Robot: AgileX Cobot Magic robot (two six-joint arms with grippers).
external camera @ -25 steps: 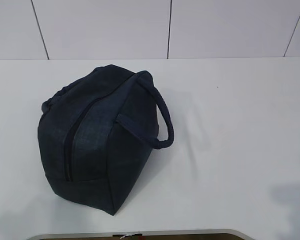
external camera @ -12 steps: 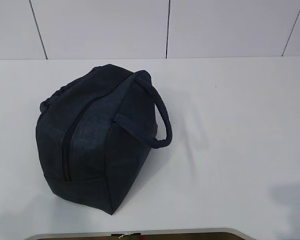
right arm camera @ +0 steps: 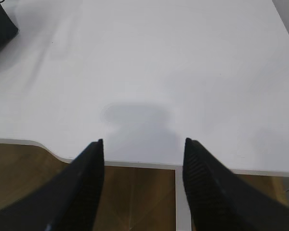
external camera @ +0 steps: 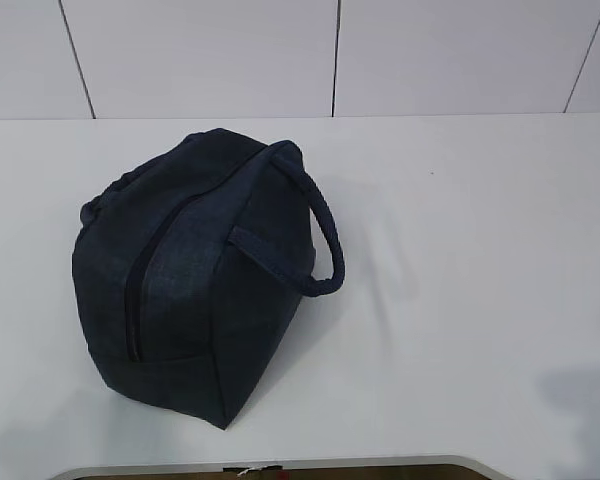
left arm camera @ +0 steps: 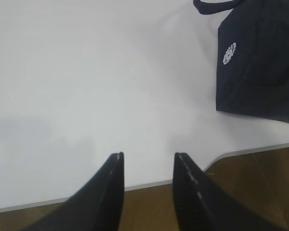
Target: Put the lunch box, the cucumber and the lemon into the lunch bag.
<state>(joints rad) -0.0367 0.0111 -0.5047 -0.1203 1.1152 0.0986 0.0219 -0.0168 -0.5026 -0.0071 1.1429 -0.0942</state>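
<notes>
White tabletop point(external camera: 480, 300) runs back to a pale panelled wall point(external camera: 210, 55). On its left half sits the lunch bag point(external camera: 195, 290), zipper point(external camera: 145, 280) closed, one loop handle point(external camera: 325, 245) arching right. Both grippers hang over the near edge, holding nothing: left gripper point(left arm camera: 147, 161) jaws moderately apart, right gripper point(right arm camera: 143, 147) jaws wider.

White table point(external camera: 480, 300); navy lunch bag point(external camera: 190, 300) lies on its left part, zipped.
</notes>
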